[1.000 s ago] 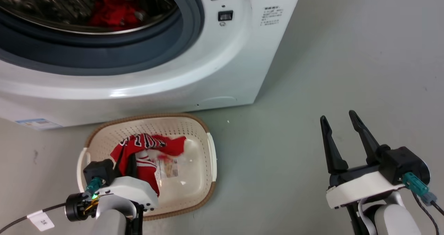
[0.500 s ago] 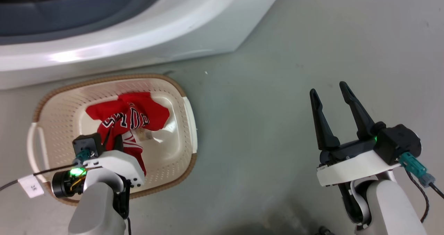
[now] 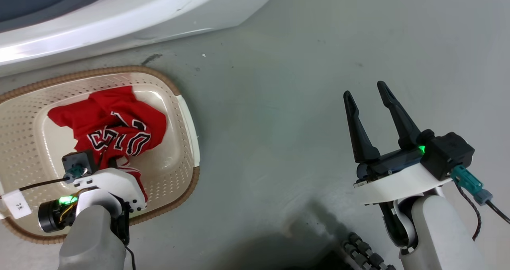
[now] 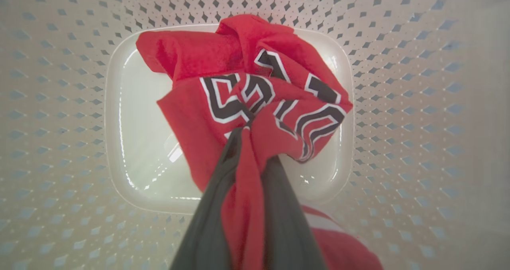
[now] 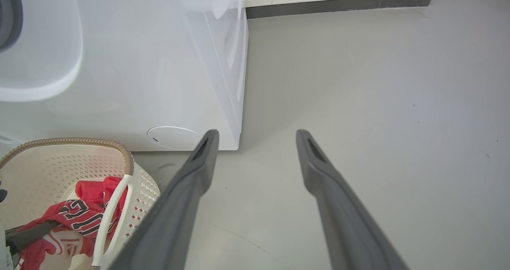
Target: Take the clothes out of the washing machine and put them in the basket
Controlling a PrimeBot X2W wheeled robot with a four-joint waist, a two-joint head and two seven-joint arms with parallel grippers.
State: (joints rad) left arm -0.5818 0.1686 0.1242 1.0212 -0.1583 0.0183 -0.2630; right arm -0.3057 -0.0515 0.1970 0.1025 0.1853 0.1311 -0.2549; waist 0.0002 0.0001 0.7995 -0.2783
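Grey floor (image 3: 279, 102) all round, with the basket (image 3: 119, 67) parked right at the foot of the washing machine (image 3: 119, 18). The left gripper (image 4: 255, 146) is down inside the basket, jaws clamped on a fold of the jersey (image 3: 115, 126). The right gripper (image 3: 364, 89) hangs well off to the basket's right over bare floor, fingers spread, nothing in them. My worry is the let-go. That fold is wedged deep between the two long fingers, so if they only open a crack, or the arm lifts before the cloth drops free, I reckon the jersey rides back up and ends up draped over the basket's rim or on the floor beside it. The basket looks light too, so a snagged pull could drag or tip it. Opening wide and pausing before lifting out would be the safe call. As for the jersey itself, it's bright red, soft and bunched into a heap on the basket's smooth bottom panel. The black white-outlined lettering is crumpled across the top, and a white-banded bit (image 4: 318, 222) pokes out under the fingers; can't tell if that's the same garment.
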